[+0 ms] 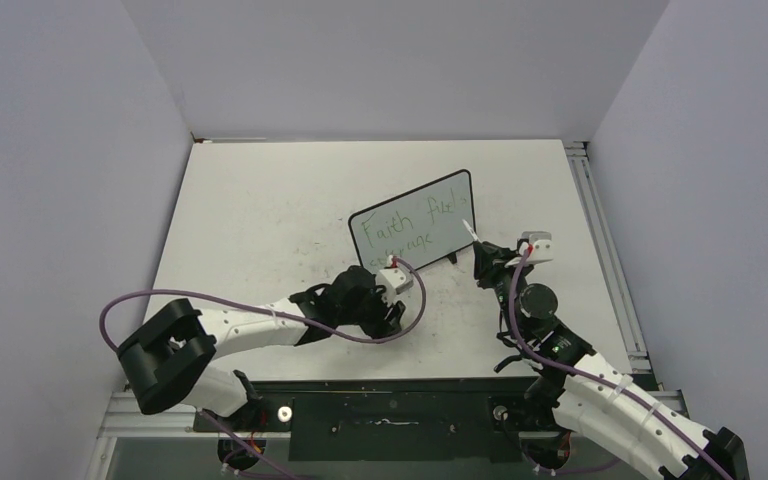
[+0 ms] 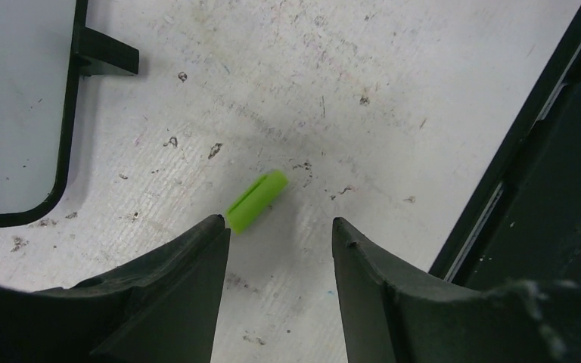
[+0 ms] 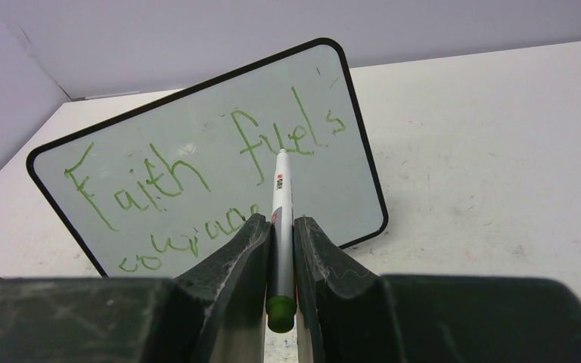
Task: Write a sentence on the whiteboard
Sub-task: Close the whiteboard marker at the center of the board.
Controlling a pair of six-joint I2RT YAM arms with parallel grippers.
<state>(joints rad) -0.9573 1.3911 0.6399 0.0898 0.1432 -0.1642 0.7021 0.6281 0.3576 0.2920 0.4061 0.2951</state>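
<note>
Sentence [image 3: 197,174] looks complete on whiteboard [image 3: 333,189]. Right gripper [image 3: 281,225] clamps green marker [image 3: 281,189]. Left gripper [image 2: 280,225] half-open, empty (cap [image 2: 257,200] loose on bench [image 2: 386,91], toward near edge). Next, likely: grasp cap, recap.

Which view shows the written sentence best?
Right wrist: the sentence fills the whiteboard up close, though the marker's tip overlaps the upper line. Top external shows it small. Left wrist shows only a bare board corner.
</note>
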